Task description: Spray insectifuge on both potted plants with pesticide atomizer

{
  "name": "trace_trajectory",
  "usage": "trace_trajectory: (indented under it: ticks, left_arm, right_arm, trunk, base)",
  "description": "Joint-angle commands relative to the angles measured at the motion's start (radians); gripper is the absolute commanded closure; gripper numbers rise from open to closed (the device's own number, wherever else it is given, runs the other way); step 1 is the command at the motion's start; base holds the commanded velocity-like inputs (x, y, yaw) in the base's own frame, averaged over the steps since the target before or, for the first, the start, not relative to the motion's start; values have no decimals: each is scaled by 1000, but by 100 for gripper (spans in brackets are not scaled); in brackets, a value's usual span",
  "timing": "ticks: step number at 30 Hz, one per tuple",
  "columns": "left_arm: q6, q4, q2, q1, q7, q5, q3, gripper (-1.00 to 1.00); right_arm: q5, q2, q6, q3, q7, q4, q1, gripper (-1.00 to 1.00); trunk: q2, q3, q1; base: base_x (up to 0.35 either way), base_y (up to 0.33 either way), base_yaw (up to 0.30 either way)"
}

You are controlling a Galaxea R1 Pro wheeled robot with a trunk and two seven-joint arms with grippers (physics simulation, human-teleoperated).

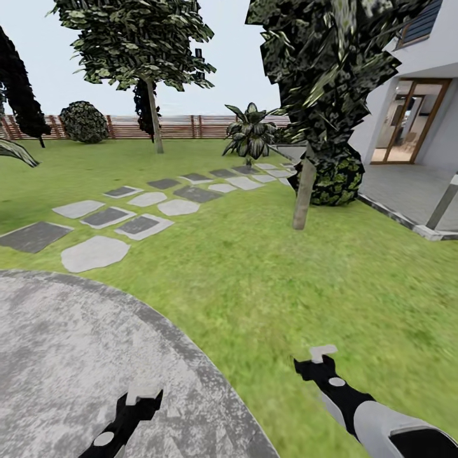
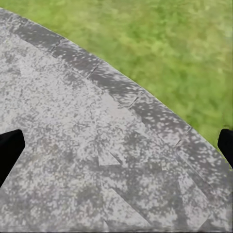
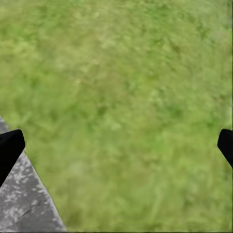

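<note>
Garden: lawn with stepping slabs, round gravel patio, fence behind.
Cut off: house and dark bush partly behind a tree trunk.
Left gripper: spread wide, holding nothing, over the patio.
Right gripper: fingers wide apart, holding nothing, over grass just beside the patio edge.
Far plant: blurred, kind unclear.
</note>
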Motion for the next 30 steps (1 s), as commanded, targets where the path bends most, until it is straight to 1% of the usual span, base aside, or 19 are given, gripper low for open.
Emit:
trace_trajectory:
  ticks: [1, 2, 3, 4, 5, 6, 7, 8, 9, 11, 15, 17, 19, 23, 27, 30]
  left_arm:
    - [-25, 34, 1, 0, -7, 2, 4, -100]
    - [-36, 49, 2, 1, -7, 2, 4, -100]
    - [-56, 77, 2, 1, -7, 2, 4, -100]
    - [-77, 116, 2, 2, -7, 1, 4, -100]
    - [-88, 148, 2, 3, -7, 0, 4, -100]
    - [-90, 157, 2, 4, -7, 0, 4, -100]
    - [-94, 172, 3, 10, -7, -1, 4, -100]
    - [-97, 187, 5, 33, -7, -3, 4, -100]
    - [-98, 188, 6, 42, -7, -3, 4, -100]
    - [-99, 192, 17, 71, -7, -2, 4, -100]
    - [-99, 197, 31, 93, -9, -3, 3, -100]
    - [-100, 198, 33, 97, -17, -1, 1, -100]
    - [-101, 198, 27, 99, -20, 1, 1, -100]
    - [-99, 199, 23, 100, -20, 2, 3, -100]
    - [-97, 199, 31, 100, -10, 3, 5, -100]
    - [-97, 199, 32, 100, -6, 17, 25, -100]
  right_arm:
    - [0, -11, -8, 8, -23, 7, 23, -100]
    - [0, -14, -10, 8, -35, 10, 35, -100]
    - [0, -19, -12, 8, -61, 13, 62, -100]
    - [1, -24, -15, 9, -101, 16, 104, -100]
    - [0, -25, -17, 9, -127, 17, 145, -100]
    - [0, -26, -18, 10, -133, 17, 159, -100]
    - [0, -26, -23, 10, -141, 18, 184, -100]
    - [-1, -24, -34, 10, -149, 18, 218, -100]
    - [-1, -23, -37, 10, -150, 18, 223, -100]
    - [-1, -20, -47, 10, -152, 19, 242, -100]
    - [-1, -14, -53, 10, -151, 19, 280, -100]
    - [-2, -7, -56, 10, -151, 18, 294, -100]
    - [-3, 8, -58, 9, -151, 17, 300, -100]
    - [-3, 16, -58, 8, -150, 17, 302, -100]
    - [-3, 17, -59, 8, -150, 17, 303, -100]
    - [-3, 18, -59, 8, -150, 16, 303, -100]
  trunk:
    - [0, -1, 1]
    - [0, -1, 1]
    - [0, -1, 1]
    - [0, -1, 1]
    - [0, -1, 1]
    - [0, -1, 1]
    - [0, -1, 1]
    - [0, -1, 1]
    - [0, -1, 1]
    - [0, -1, 1]
    - [0, -1, 1]
    - [0, -1, 1]
    - [0, -1, 1]
    - [0, -1, 1]
    - [-28, -13, 16]
    - [-49, -23, 27]
  base:
    - [338, 0, 0]
    - [338, 0, 0]
    - [338, 0, 0]
    - [338, 0, 0]
    - [338, 0, 0]
    - [338, 0, 0]
    - [338, 0, 0]
    - [338, 0, 0]
    - [338, 0, 0]
    - [327, 0, 0]
    - [204, 0, 0]
    - [56, 0, 0]
    - [21, 0, 0]
    - [7, 0, 0]
    - [0, 0, 0]
    - [0, 0, 0]
